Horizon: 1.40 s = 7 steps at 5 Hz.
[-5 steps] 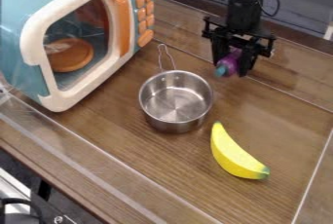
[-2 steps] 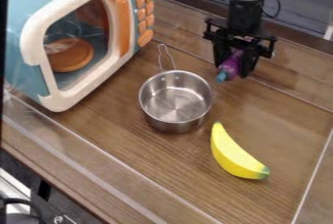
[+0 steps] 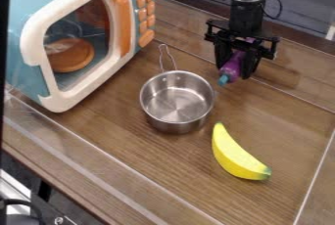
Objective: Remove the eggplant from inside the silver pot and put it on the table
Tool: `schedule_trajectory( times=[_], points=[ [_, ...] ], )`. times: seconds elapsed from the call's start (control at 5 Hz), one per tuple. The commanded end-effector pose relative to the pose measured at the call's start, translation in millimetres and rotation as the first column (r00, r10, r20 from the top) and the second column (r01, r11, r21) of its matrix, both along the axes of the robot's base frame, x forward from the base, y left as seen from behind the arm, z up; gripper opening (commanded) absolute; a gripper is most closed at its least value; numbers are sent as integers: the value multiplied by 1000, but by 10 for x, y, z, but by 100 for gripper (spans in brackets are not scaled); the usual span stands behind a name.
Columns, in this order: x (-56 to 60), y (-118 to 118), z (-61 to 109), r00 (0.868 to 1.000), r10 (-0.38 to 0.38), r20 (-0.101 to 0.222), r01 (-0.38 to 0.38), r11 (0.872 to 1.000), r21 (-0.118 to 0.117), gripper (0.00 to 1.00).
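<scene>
The purple eggplant (image 3: 232,67) hangs between the fingers of my gripper (image 3: 237,61), which is shut on it, above the table (image 3: 118,141) to the upper right of the silver pot (image 3: 177,102). The eggplant's lower end sits close to the wood; I cannot tell if it touches. The pot stands empty in the middle of the table, its wire handle pointing toward the back.
A toy microwave (image 3: 72,33) with an orange bowl (image 3: 69,55) inside stands at the left. A yellow banana (image 3: 236,153) lies in front of the pot to the right. A clear plastic rim (image 3: 78,156) edges the table.
The gripper and the eggplant have shifted only slightly; the eggplant hangs a touch lower and more upright than a second ago. The pot and banana have not moved.
</scene>
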State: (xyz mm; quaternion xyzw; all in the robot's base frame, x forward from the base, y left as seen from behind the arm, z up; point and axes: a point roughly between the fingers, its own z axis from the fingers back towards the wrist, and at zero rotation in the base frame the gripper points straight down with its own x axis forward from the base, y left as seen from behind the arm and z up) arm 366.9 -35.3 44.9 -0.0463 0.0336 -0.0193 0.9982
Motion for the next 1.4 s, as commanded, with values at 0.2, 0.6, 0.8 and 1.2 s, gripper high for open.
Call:
schedule_trajectory(
  times=[0.2,0.6,0.8,1.2],
  points=[
    [107,10,197,998,14,63,-13,1000,-6,100],
    [81,63,244,998,32,60,-31,999,-11,100],
    [69,89,268,997,41,59,-40,999,-13,100],
    [45,137,311,997,59,57,-58,998,-17,100]
  ],
)
